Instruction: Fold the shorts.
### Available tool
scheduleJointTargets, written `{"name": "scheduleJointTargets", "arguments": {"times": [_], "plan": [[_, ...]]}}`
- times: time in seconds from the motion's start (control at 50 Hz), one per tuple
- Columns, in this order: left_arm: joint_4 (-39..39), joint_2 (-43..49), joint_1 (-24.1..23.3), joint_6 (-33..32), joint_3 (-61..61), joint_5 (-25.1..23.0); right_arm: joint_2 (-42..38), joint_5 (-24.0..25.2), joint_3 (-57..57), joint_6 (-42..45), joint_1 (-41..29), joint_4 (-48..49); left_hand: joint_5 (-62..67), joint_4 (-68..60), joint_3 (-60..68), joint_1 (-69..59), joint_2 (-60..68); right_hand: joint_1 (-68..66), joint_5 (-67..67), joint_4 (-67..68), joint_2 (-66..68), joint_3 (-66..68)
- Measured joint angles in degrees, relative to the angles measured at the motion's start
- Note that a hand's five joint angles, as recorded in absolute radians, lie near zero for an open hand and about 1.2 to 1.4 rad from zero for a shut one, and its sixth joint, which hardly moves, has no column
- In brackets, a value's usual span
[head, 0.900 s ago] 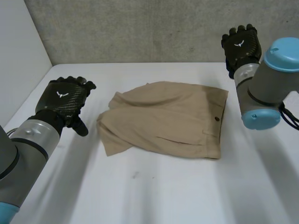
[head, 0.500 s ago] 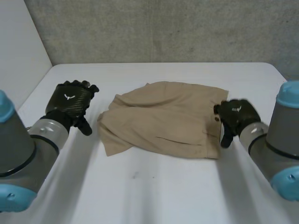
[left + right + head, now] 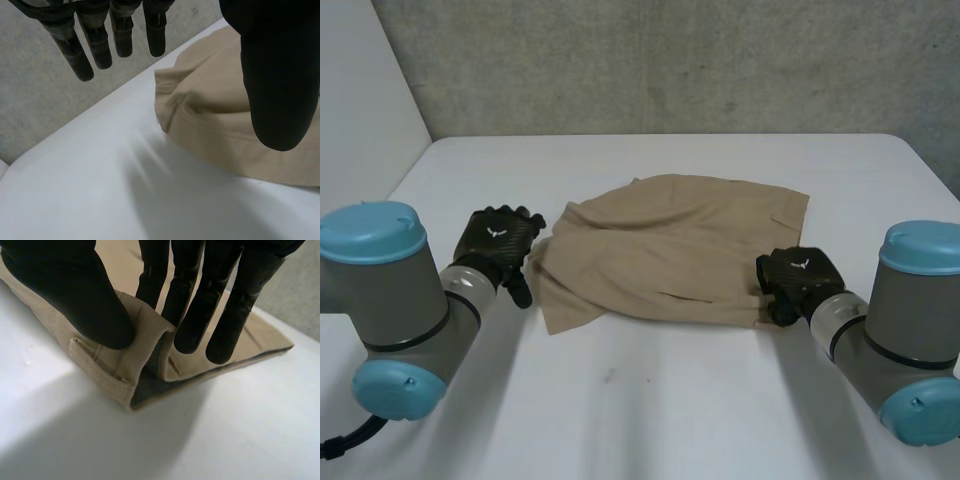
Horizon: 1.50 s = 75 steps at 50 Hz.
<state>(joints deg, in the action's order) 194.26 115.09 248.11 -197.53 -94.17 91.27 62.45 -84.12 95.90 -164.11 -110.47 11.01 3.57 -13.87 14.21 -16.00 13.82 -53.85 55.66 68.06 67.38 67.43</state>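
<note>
Shorts [image 3: 670,250] of tan cloth lie flat near the middle of the white table [image 3: 650,425]. By the look of them they are already doubled one leg over the other, with the waistband end toward the robot's right and the rumpled leg hems toward its left. The step in hand seems to be taking hold at both ends for the next fold, and the two sides are not equally far along. The right hand [image 3: 795,280] sits at the near corner of the waistband end. Its wrist view shows the thumb [image 3: 70,295] pressed against a raised lip of cloth with the fingers [image 3: 192,305] on the other side, so it is clamped on that corner. The lip looks like the upper layer alone, since the lower layer lies on the table with a dark gap between them. The left hand [image 3: 498,240] is just beside the hem edge, with nothing in its grasp. Its fingers [image 3: 100,45] hang straight and apart over bare table, and the thumb [image 3: 277,80] hovers above the cloth's edge without pinching it. The next move probably calls for the left hand to shift onto the hem and close on it, ideally catching both layers. One end could then be lifted and carried across to meet the other. If the right hand really holds only the top layer, lifting may peel the shorts open rather than fold them, so a deeper bite at that corner would be safer.
</note>
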Motion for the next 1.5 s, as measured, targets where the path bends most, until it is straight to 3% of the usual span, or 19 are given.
{"name": "scheduleJointTargets", "arguments": {"times": [0.4,0.72,1.3,1.32,1.5], "plan": [[0.25,6.35,-0.48,0.47,2.26,0.33,12.46,-1.33,4.85,3.47,3.11,0.39,8.33,-7.82,7.4,-5.31,7.74,-0.27,0.05,0.17,0.0,0.0],[-0.61,2.12,-3.12,7.52,-0.85,0.11,12.66,-3.16,4.26,6.95,10.22,1.71,11.93,-11.35,10.85,-8.84,11.26,-0.27,0.06,0.17,0.0,0.0],[-1.47,-4.22,-10.22,7.6,-9.91,0.51,11.42,-2.89,4.74,6.8,9.9,1.82,11.81,-11.3,10.82,-8.83,11.27,-0.27,0.31,0.17,0.0,0.0],[-2.71,-5.4,-11.62,7.65,-8.17,2.98,10.77,-2.77,4.95,6.95,9.84,1.82,14.47,-14.24,13.66,-11.81,13.94,-0.27,0.54,0.17,0.0,0.0],[-2.48,0.15,-12.46,7.52,-6.13,3.11,10.75,-2.63,5.15,6.97,9.84,1.82,19.59,-19.62,19.2,-17.94,19.62,-0.26,0.54,0.17,0.0,0.0]]}}
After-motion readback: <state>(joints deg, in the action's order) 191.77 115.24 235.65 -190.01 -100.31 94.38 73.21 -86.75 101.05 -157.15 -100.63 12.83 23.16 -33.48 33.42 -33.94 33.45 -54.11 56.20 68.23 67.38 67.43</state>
